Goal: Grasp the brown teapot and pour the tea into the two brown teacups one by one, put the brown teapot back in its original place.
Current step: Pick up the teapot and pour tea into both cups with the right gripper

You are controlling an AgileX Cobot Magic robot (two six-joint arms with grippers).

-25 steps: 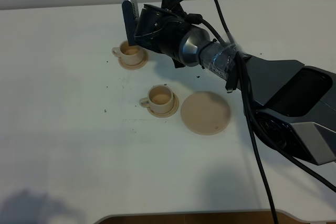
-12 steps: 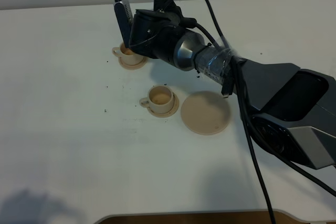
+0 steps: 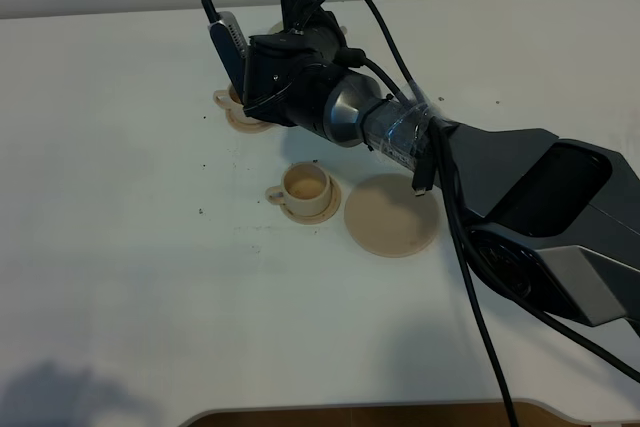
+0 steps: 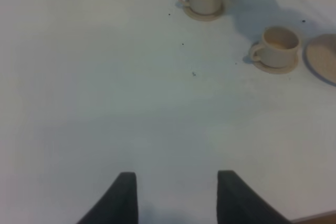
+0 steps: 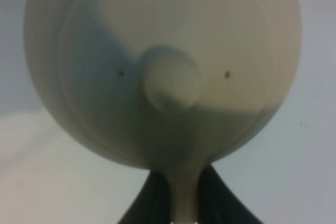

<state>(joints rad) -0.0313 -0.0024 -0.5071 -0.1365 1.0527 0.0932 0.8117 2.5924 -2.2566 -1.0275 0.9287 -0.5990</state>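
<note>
Teapot (image 5: 220,30) fills my right wrist view: one round, smooth, beige ceramic body seen lid-on. A rounded knob (image 5: 170,85) sits mid-lid, with a tiny dark dot on either side of it. My right fingers (image 5: 181,177) are pinched tight on its loop handle (image 5: 182,203), one dark finger on each side, so the pot hangs in my grip above the white bench (image 5: 315,156).

From the high camera, my right wrist hides nearly all of the pot. The wrist hangs over the far cup (image 3: 230,99) at the back of the bench. I count two small beige cups, each with a loop handle and its own little saucer (image 3: 322,211). The near cup (image 3: 305,185) stands just beside one wide saucer (image 3: 392,215), flat and round, and the pot is off it. Dark specks (image 3: 201,212) dot the bench.

In my left wrist view, my left fingers (image 4: 178,198) stand apart, gripping nothing, over plain bench and well away from both cups.
</note>
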